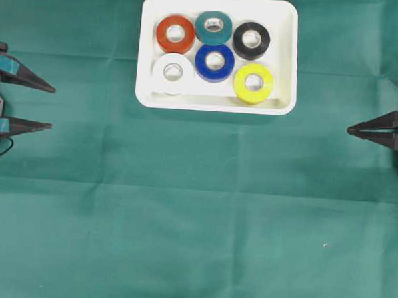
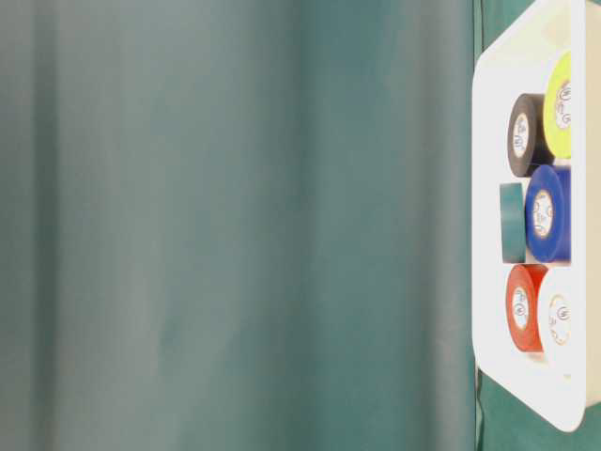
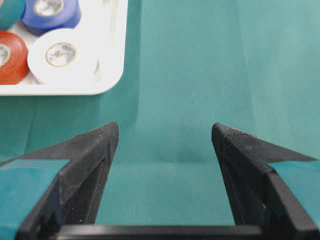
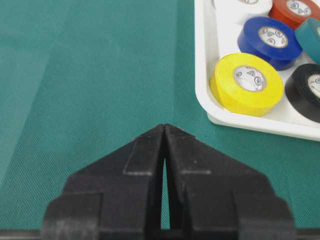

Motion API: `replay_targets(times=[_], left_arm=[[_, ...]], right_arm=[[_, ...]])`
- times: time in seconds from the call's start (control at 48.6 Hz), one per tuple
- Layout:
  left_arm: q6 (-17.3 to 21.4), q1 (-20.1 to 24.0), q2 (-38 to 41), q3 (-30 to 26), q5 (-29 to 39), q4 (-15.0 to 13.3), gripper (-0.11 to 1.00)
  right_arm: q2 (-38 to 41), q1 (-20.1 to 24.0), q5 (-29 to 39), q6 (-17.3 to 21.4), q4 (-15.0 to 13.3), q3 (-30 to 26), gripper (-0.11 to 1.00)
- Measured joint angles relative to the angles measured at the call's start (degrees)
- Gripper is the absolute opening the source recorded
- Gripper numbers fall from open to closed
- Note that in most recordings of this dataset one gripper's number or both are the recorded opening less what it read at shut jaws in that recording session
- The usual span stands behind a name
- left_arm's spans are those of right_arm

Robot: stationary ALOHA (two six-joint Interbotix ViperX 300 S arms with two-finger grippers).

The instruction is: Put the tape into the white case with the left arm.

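The white case [image 1: 215,103] lies at the back middle of the green cloth and holds several tape rolls: red [image 1: 175,33], teal [image 1: 214,27], black [image 1: 251,39], white [image 1: 172,73], blue [image 1: 214,62] and yellow [image 1: 254,83]. My left gripper [image 1: 52,106], with teal bands, stands open at the far left edge, well apart from the case, with nothing between its fingers [image 3: 95,150]. At the far right edge my right gripper [image 1: 350,130] is shut and empty, tips together [image 4: 165,126]. The left wrist view shows the case corner [image 3: 112,75] with the white roll [image 3: 62,55].
Green cloth [image 1: 195,222] covers the whole table, with fold lines across it. The table-level view shows the case [image 2: 488,235] at its right edge, rolls standing in it, and blurred green cloth elsewhere.
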Motion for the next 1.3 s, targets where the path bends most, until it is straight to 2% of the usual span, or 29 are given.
replay_targets(times=[0.288, 0.37, 0.576, 0.926, 1.296], left_arm=[[0.0, -0.1, -4.7, 1.4, -0.1, 0.1, 0.75], [1.5, -0.1, -5.6, 1.7, -0.7, 0.1, 0.75], [4.0, -0.1, -6.5, 2.5, -7.4, 0.2, 0.75], [4.0, -1.6, -6.7, 5.9, -17.7, 0.1, 0.75], [4.0, -2.5, -6.8, 10.2, -19.2, 0.1, 0.75]], right_arm=[[0.0, 0.0, 0.0, 0.0, 0.0, 0.0, -0.09], [0.0, 0.0, 0.0, 0.0, 0.0, 0.0, -0.09], [0.0, 0.0, 0.0, 0.0, 0.0, 0.0, -0.09], [0.0, 0.0, 0.0, 0.0, 0.0, 0.0, -0.09], [0.0, 0.0, 0.0, 0.0, 0.0, 0.0, -0.09]])
